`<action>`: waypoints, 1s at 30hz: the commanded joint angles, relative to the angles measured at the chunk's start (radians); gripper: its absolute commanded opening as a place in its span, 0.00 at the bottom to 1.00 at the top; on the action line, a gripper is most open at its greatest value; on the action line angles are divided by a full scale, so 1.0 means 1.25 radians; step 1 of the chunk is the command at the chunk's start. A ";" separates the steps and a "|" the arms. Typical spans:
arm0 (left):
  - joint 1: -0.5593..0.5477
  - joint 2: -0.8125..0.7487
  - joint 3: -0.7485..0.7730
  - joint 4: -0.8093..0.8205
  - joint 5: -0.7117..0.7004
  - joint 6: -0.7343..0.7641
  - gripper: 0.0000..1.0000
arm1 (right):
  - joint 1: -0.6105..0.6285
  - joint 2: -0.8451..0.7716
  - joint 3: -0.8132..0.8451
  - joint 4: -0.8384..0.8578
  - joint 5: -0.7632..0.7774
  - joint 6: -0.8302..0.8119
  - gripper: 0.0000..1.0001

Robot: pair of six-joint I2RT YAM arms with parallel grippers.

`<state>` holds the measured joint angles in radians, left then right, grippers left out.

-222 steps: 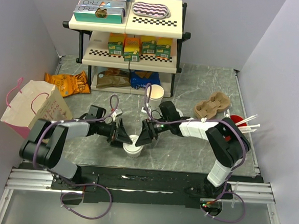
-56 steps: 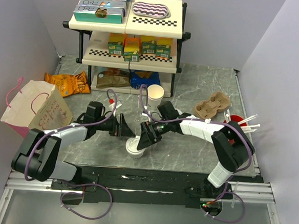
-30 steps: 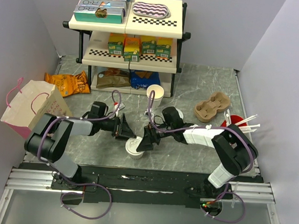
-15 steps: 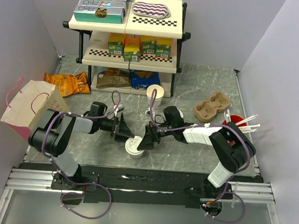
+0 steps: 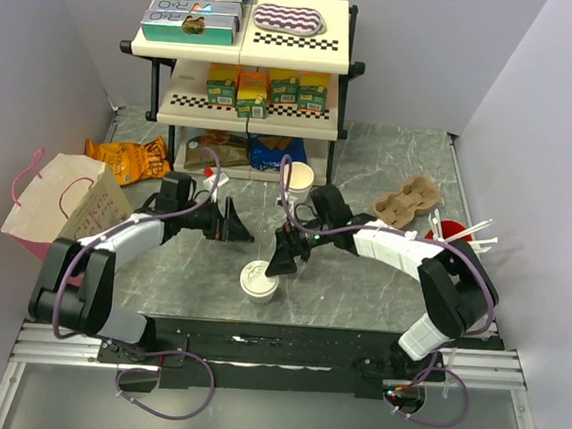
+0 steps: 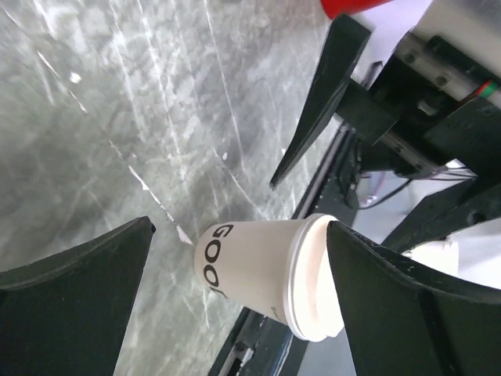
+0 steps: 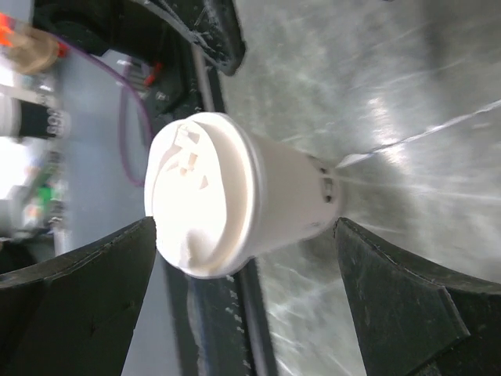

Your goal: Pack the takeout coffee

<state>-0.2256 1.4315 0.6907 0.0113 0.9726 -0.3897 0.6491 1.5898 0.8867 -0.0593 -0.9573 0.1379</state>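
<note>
The takeout coffee (image 5: 259, 279), a cream-white paper cup with a white lid, stands upright near the table's front edge. My left gripper (image 5: 236, 223) hangs open behind and to the left of it, not touching. My right gripper (image 5: 284, 256) is open just behind and to the right, also apart from it. In the left wrist view the takeout coffee (image 6: 254, 270) shows black lettering and lies beyond the open left gripper (image 6: 239, 229). In the right wrist view the lidded takeout coffee (image 7: 250, 204) lies beyond the open right gripper (image 7: 244, 225).
A pink-handled paper bag (image 5: 66, 204) lies at the left. A lidless cup stack (image 5: 297, 181), a cardboard cup carrier (image 5: 407, 203) and a red cup with straws (image 5: 452, 231) stand behind and to the right. A stocked shelf (image 5: 247, 65) fills the back, with a chip bag (image 5: 128, 159) beside it.
Both grippers have drawn back from the cup toward the far side, the left one more. The cup stays standing in the same spot.
</note>
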 commanded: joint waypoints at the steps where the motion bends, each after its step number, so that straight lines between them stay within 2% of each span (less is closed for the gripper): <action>1: 0.000 -0.079 0.092 -0.145 -0.072 0.135 0.99 | -0.034 -0.097 0.094 -0.211 0.045 -0.223 1.00; 3: -0.001 -0.128 0.133 -0.182 -0.123 0.172 0.99 | -0.035 -0.143 0.093 -0.259 0.087 -0.357 1.00; 6: 0.000 -0.188 0.176 -0.233 -0.174 0.216 0.99 | -0.006 -0.224 0.053 -0.289 0.157 -0.480 1.00; 10: 0.005 -0.282 0.202 -0.250 -0.229 0.227 0.99 | 0.054 -0.207 0.031 -0.322 0.221 -0.552 1.00; 16: 0.045 -0.359 0.289 -0.280 -0.301 0.226 0.99 | 0.115 -0.143 0.015 -0.253 0.286 -0.491 1.00; 21: 0.095 -0.332 0.420 -0.444 -0.318 0.303 0.99 | 0.130 -0.106 0.009 -0.197 0.266 -0.384 1.00; 25: 0.102 -0.346 0.444 -0.457 -0.362 0.333 0.99 | 0.168 -0.091 -0.021 -0.110 0.295 -0.331 1.00; 30: 0.153 -0.351 0.491 -0.486 -0.360 0.333 0.99 | 0.181 -0.019 -0.009 -0.047 0.323 -0.288 1.00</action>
<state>-0.0792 1.0050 1.2392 -0.5434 0.5533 -0.0124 0.8623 1.4952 0.8623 -0.2367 -0.5888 -0.2836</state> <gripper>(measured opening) 0.995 0.997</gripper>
